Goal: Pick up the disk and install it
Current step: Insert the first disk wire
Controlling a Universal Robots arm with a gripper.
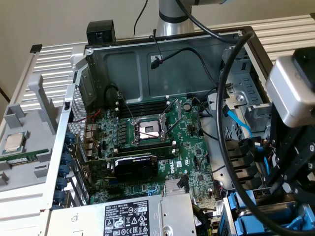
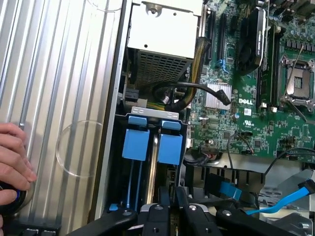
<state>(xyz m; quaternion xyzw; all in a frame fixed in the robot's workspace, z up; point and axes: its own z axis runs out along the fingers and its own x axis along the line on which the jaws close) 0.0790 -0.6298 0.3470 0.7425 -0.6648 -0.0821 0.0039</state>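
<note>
At the drive bay (image 2: 147,112) — claw (image 2: 172,194) clamped narrow on the disk (image 2: 170,147), walls close beside

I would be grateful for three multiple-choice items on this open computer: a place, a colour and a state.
1. Where does the small square processor chip lie?
A on the floor; B on the grey surface outside the case, at the exterior view's left; C inside a cardboard box.
2. What colour are the two carrier tabs in the wrist view?
A red; B blue; C yellow.
3. How is the processor socket?
A under a fan cooler; B wrapped in foil; C uncovered.
Answers: 1 B, it lies outside the case; 2 B, both are plainly blue; 3 C, its frame and levers are exposed.
</note>
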